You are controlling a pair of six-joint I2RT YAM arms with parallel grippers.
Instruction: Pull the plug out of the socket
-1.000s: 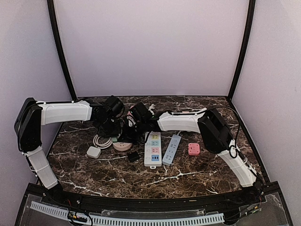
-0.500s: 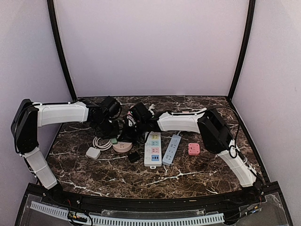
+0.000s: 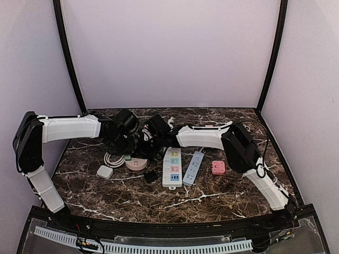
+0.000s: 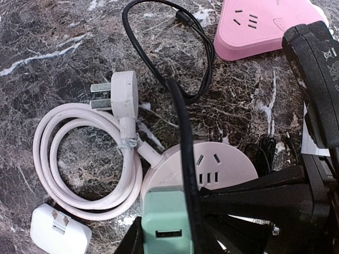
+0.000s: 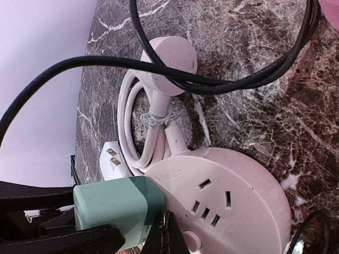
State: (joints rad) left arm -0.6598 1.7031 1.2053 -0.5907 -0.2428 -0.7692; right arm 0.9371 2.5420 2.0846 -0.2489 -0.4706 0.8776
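Observation:
The plug (image 4: 164, 222) is a mint-green USB charger block at the left rim of the round pink socket (image 4: 222, 164). My left gripper (image 4: 169, 235) is shut on the plug, one black finger on each side. Its prongs are hidden, so I cannot tell whether it is seated. In the right wrist view the plug (image 5: 114, 209) overlaps the socket's (image 5: 233, 196) left edge. My right gripper (image 5: 167, 233) is shut, its tips pressed on the socket top next to the plug. From above, both grippers (image 3: 124, 147) (image 3: 152, 150) crowd over the socket (image 3: 136, 164).
A coiled white cord with its three-pin plug (image 4: 119, 95) lies left of the socket, and a small white adapter (image 4: 58, 233) sits nearer. Black cable (image 4: 183, 132) drapes across the socket. A white power strip (image 3: 172, 167), a grey-blue strip (image 3: 194, 168), a pink block (image 3: 218, 168) and a black adapter (image 3: 150, 175) lie to the right.
My left arm has shifted a little to the left. The green plug now shows beside the socket from above. The right arm has barely moved.

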